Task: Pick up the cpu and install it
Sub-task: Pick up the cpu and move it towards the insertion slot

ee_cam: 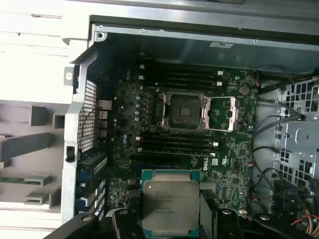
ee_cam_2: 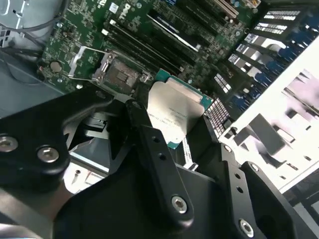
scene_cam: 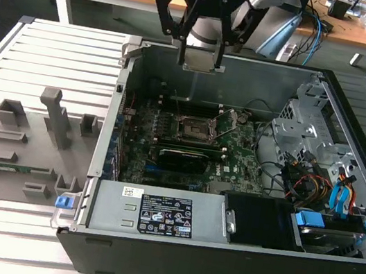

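Observation:
The cpu (scene_cam: 200, 60), a thin square chip with a pale silver top and a green edge, hangs pinched between the black fingers of my gripper (scene_cam: 199, 62), high above the inside of the open computer case. In both wrist views the cpu (ee_cam_2: 175, 112) (ee_cam: 169, 200) shows between the gripper's fingers (ee_cam_2: 143, 124). The gripper (ee_cam: 169, 215) is shut on it. Below, the motherboard socket (scene_cam: 194, 130) (ee_cam: 182, 109) (ee_cam_2: 119, 75) lies open with its metal frame and lever swung back. The chip is well above the socket and apart from it.
The black computer case (scene_cam: 219, 259) lies open on a slatted metal table (scene_cam: 51, 44). Inside are a power supply (scene_cam: 156, 213), memory slots (ee_cam: 179, 144), a drive cage (scene_cam: 308, 123) and loose cables (scene_cam: 315, 187). A grey plastic tray (scene_cam: 26, 153) lies at the exterior view's left.

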Controlling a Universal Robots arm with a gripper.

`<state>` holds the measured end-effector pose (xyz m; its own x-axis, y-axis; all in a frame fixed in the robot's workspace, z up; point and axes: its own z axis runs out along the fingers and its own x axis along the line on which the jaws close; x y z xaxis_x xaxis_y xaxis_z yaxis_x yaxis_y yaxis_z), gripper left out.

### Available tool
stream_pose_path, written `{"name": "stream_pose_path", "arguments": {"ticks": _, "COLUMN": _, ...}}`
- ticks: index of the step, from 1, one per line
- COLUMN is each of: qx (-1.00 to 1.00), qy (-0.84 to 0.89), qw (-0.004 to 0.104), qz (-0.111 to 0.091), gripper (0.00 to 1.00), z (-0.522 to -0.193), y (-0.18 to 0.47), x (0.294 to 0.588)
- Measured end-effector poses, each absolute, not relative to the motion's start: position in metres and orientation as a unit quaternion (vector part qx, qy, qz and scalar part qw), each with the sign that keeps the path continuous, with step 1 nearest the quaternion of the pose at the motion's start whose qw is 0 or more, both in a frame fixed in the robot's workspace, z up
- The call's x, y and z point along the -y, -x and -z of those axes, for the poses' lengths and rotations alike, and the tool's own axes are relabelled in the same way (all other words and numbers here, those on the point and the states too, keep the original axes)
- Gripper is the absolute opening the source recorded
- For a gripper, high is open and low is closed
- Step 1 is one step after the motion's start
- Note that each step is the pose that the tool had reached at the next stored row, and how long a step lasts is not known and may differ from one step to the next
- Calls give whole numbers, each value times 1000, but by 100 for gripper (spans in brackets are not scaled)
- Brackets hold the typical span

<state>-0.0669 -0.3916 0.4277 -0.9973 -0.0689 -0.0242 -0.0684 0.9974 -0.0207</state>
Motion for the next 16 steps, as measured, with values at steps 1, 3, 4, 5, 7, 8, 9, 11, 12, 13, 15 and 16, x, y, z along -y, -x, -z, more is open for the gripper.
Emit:
{"name": "stream_pose_path", "arguments": {"ticks": 1, "qx": -999, "qy": 34, "qw": 12, "qz": 10, "gripper": 55, "z": -427, "y": 63, "x": 391}}
{"name": "stream_pose_path", "arguments": {"ticks": 3, "qx": -999, "qy": 34, "qw": 12, "qz": 11, "gripper": 55, "z": -425, "y": 54, "x": 391}}
{"name": "stream_pose_path", "arguments": {"ticks": 4, "qx": -999, "qy": 34, "qw": 12, "qz": 11, "gripper": 55, "z": -424, "y": 51, "x": 391}}
{"name": "stream_pose_path", "arguments": {"ticks": 5, "qx": -999, "qy": 34, "qw": 12, "qz": 11, "gripper": 55, "z": -423, "y": 48, "x": 391}}
{"name": "stream_pose_path", "arguments": {"ticks": 7, "qx": -999, "qy": 34, "qw": 12, "qz": 11, "gripper": 55, "z": -418, "y": 41, "x": 390}}
{"name": "stream_pose_path", "arguments": {"ticks": 8, "qx": -999, "qy": 34, "qw": 12, "qz": 11, "gripper": 55, "z": -416, "y": 40, "x": 390}}
{"name": "stream_pose_path", "arguments": {"ticks": 9, "qx": -999, "qy": 34, "qw": 11, "qz": 11, "gripper": 55, "z": -413, "y": 39, "x": 390}}
{"name": "stream_pose_path", "arguments": {"ticks": 11, "qx": -999, "qy": 34, "qw": 11, "qz": 11, "gripper": 55, "z": -408, "y": 37, "x": 389}}
{"name": "stream_pose_path", "arguments": {"ticks": 12, "qx": -999, "qy": 34, "qw": 11, "qz": 11, "gripper": 55, "z": -406, "y": 37, "x": 389}}
{"name": "stream_pose_path", "arguments": {"ticks": 13, "qx": -999, "qy": 34, "qw": 11, "qz": 11, "gripper": 55, "z": -403, "y": 35, "x": 388}}
{"name": "stream_pose_path", "arguments": {"ticks": 15, "qx": -999, "qy": 34, "qw": 11, "qz": 11, "gripper": 55, "z": -399, "y": 32, "x": 381}}
{"name": "stream_pose_path", "arguments": {"ticks": 16, "qx": -999, "qy": 34, "qw": 11, "qz": 11, "gripper": 55, "z": -398, "y": 31, "x": 376}}
